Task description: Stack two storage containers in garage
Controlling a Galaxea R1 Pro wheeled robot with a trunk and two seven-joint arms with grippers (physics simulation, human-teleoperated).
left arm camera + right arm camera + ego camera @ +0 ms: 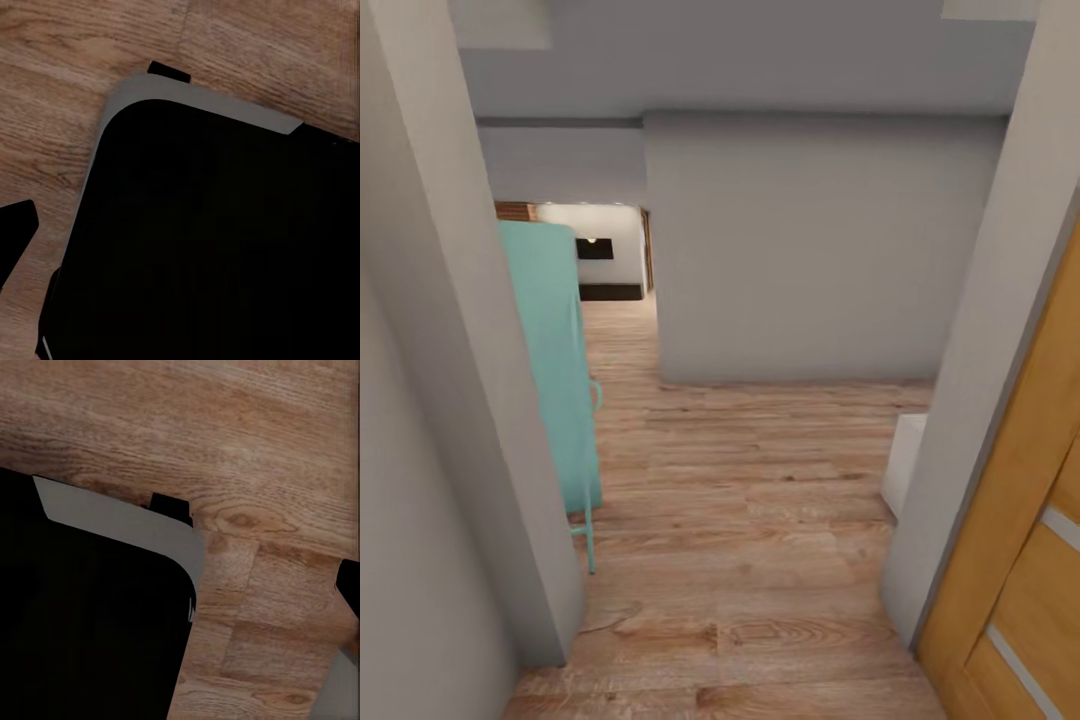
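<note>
The two storage containers are out of view. I stand in a doorway facing a hallway with light wood planks (740, 500). An orange-wood door (1020, 570) with narrow glass slits hangs open at the right. My left gripper (180, 240) hangs over my black base (225, 255); one dark fingertip (15, 236) shows far out at the picture's edge, with nothing held. My right gripper (180, 592) hangs likewise over the base (90, 615), its fingertip (349, 585) at the edge above wood planks, also holding nothing.
A grey door jamb (470, 420) is close on the left. Behind it stands a teal piece of furniture (550, 360). A grey wall (810, 250) blocks straight ahead; a passage (615, 330) runs left of it toward a lit room. A white object (905, 460) sits low at right.
</note>
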